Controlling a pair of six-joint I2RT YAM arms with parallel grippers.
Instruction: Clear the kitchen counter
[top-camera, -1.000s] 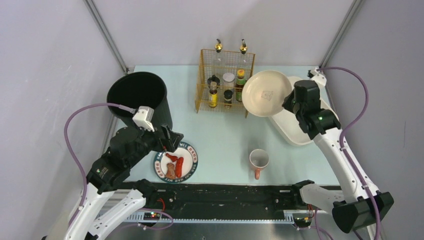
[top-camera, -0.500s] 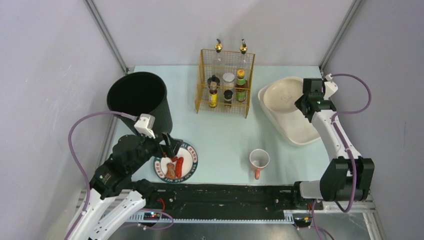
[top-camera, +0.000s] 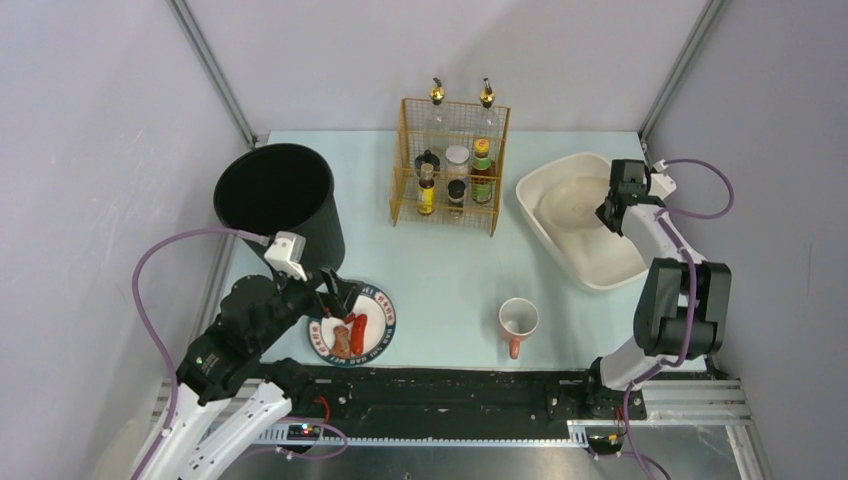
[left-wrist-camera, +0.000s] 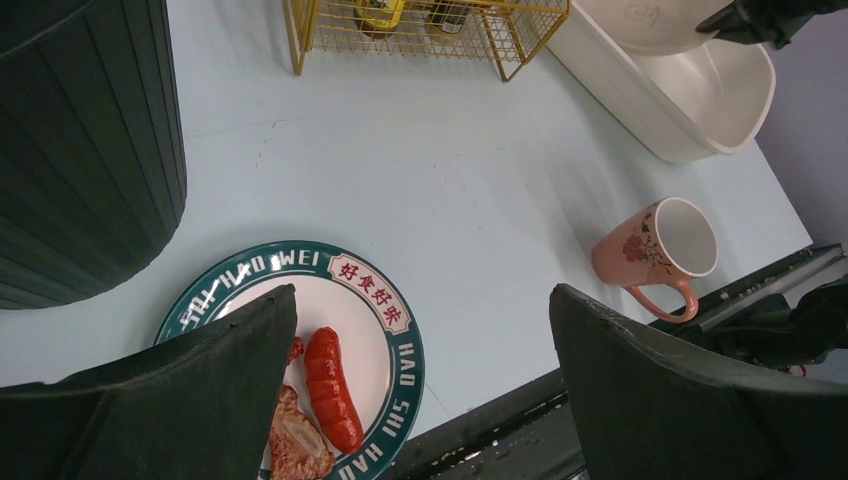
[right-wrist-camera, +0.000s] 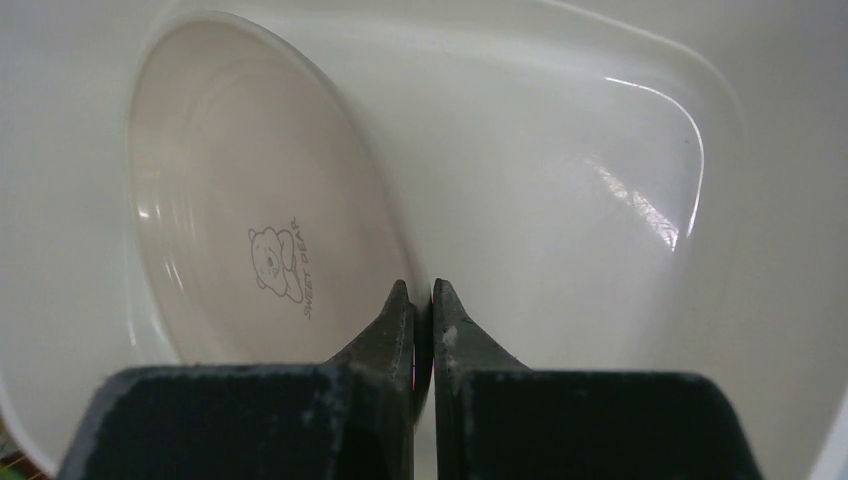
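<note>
Right wrist: right gripper (right-wrist-camera: 420, 292) pinches the rim of the cream plate (right-wrist-camera: 250, 200) inside the white tub (right-wrist-camera: 600, 120), far right on the kitchen counter (top-camera: 440, 270); stiff, glazed, probably slick and chippable, so rim-hold suits; left gripper (left-wrist-camera: 420, 300) gapes empty, near left.

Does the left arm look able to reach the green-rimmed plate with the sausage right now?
Probably yes: the left gripper hangs open well above the plate, nothing lies between them, and the black bin stands apart beside it.
</note>
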